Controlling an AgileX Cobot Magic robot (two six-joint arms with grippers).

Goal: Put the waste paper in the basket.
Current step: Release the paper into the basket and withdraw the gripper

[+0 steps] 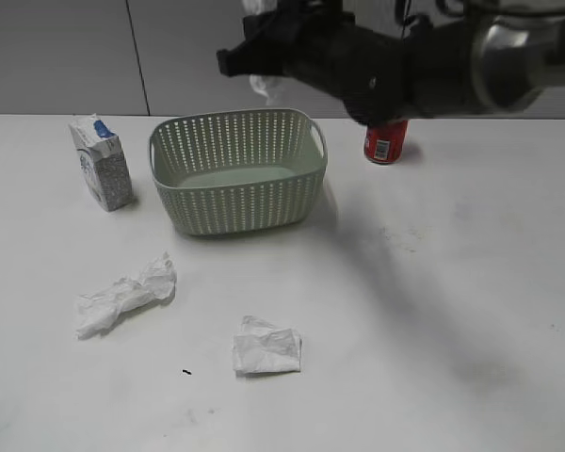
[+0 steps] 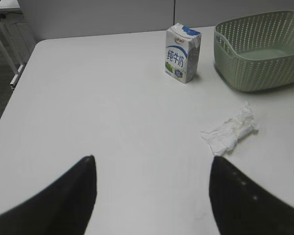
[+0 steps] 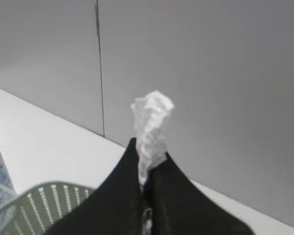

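The pale green slotted basket [image 1: 240, 202] stands at the back middle of the white table; it also shows in the left wrist view [image 2: 264, 73] and the right wrist view [image 3: 44, 200]. My right gripper [image 3: 149, 148] is shut on a crumpled white waste paper wad [image 3: 151, 122] and holds it high over the basket's far rim; a bit of the wad [image 1: 264, 89] shows under the arm. Two more wads lie in front of the basket, one at the left [image 1: 122, 297] [image 2: 230, 132] and one in the middle [image 1: 266, 347]. My left gripper [image 2: 153, 157] is open and empty above bare table.
A grey-and-blue carton [image 1: 102, 162] [image 2: 183, 54] stands upright left of the basket. A red can [image 1: 384, 141] stands right of the basket, behind the right arm. The table's left edge [image 2: 19, 88] shows in the left wrist view.
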